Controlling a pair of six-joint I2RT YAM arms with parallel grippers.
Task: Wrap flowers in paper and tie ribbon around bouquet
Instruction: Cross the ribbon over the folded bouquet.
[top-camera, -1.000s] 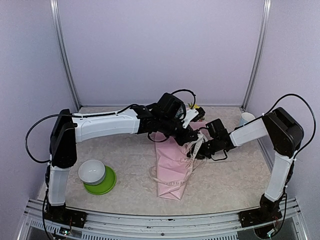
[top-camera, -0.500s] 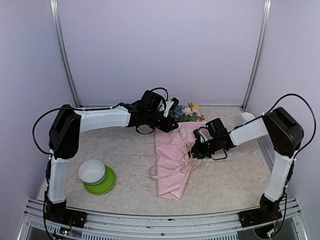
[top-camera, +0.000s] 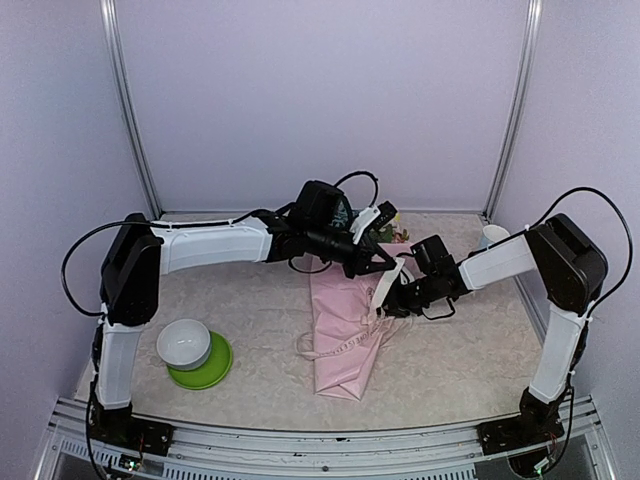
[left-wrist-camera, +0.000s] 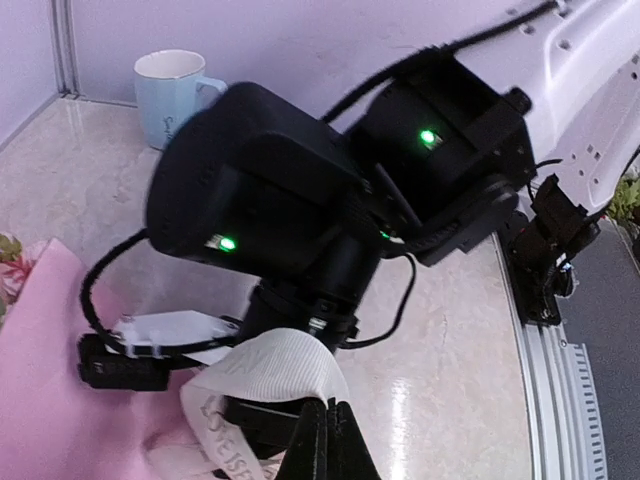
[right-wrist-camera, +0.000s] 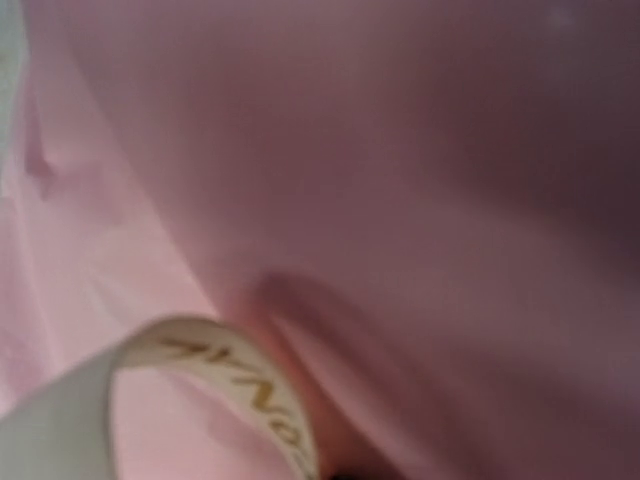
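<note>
Currently ribbon-tying is in hand: the ribbon (left-wrist-camera: 270, 368) is pinched by the clenched left gripper (top-camera: 385, 265) and right gripper (top-camera: 388, 300) above the bouquet (top-camera: 340, 315) laid mid-table, wide end far; next, ends should be crossed and cinched.

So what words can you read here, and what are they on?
On the ribbon, left wrist view: dark letters, maybe "ISE", cut off by the fold.
On the ribbon, right wrist view: upside-down letters, too blurred to read.
On the pale blue mug: small dark print, too small to read.
</note>
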